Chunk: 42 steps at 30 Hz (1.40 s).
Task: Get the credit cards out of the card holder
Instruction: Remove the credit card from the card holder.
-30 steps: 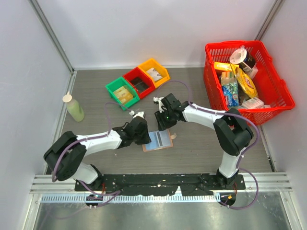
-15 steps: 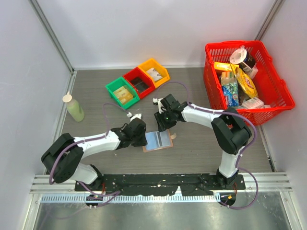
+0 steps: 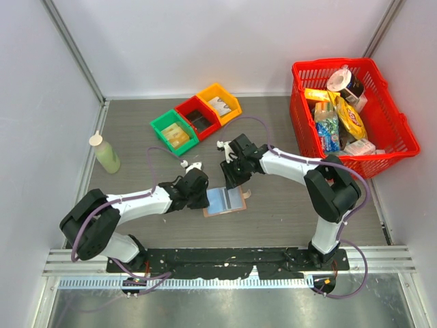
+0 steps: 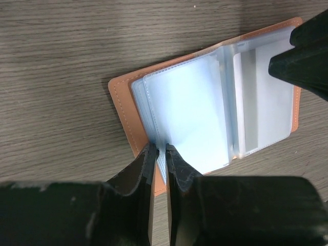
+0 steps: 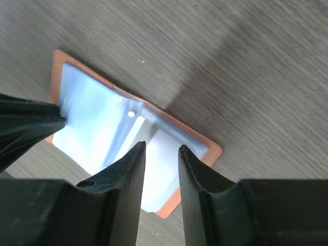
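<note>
The card holder (image 3: pixel 229 200) lies spread open on the table, with a tan leather cover (image 4: pixel 125 110) and clear blue-tinted sleeves (image 5: pixel 92 113). My left gripper (image 4: pixel 160 151) is shut on the near edge of a clear sleeve page at the holder's left half (image 3: pixel 205 194). A whitish credit card (image 4: pixel 261 97) sits inside a sleeve on the right half. My right gripper (image 5: pixel 161 148) hangs over that half (image 3: pixel 231 181), jaws apart, with the card (image 5: pixel 164 169) showing in the gap between them. I cannot tell whether its tips touch the sleeve.
Green (image 3: pixel 175 133), red (image 3: pixel 198 117) and yellow (image 3: pixel 219 103) bins stand in a row behind the holder. A red basket (image 3: pixel 392 140) full of groceries is at the back right. A pale green bottle (image 3: pixel 106 154) stands at the left.
My right gripper's jaws have narrowed a little above the holder's right half. The left gripper has shifted slightly and keeps its pinch on the sleeve. The holder has not moved.
</note>
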Each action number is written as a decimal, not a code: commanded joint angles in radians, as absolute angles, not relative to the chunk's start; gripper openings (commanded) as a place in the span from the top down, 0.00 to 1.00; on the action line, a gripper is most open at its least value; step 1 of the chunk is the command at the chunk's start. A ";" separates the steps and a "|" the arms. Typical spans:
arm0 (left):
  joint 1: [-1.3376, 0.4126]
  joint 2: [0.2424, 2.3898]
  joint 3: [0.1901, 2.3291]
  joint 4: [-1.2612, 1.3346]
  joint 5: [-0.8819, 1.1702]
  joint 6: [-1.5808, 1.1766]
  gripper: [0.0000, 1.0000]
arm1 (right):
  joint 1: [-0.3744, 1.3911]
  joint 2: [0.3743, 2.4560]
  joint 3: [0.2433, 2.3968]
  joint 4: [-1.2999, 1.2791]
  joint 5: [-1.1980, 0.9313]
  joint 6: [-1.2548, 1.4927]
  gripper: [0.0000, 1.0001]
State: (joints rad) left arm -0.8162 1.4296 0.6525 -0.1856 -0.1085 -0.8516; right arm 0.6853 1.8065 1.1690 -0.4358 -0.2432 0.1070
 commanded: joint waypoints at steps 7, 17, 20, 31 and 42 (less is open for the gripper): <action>-0.819 1.474 0.658 -0.170 -0.091 -0.845 0.85 | 0.692 1.738 1.204 -0.449 -0.238 0.097 0.63; -0.819 1.465 0.650 -0.169 -0.094 -0.847 0.85 | 0.692 1.784 1.235 -0.476 -0.074 0.091 0.55; -0.819 1.465 0.650 -0.170 -0.094 -0.845 0.85 | 0.692 1.790 1.232 -0.474 -0.101 0.087 0.55; -0.819 1.465 0.653 -0.167 -0.089 -0.847 0.86 | 0.696 1.818 1.229 -0.495 -0.155 0.077 0.56; -0.819 1.463 0.653 -0.167 -0.086 -0.848 0.86 | 0.701 1.829 1.226 -0.511 -0.152 0.064 0.57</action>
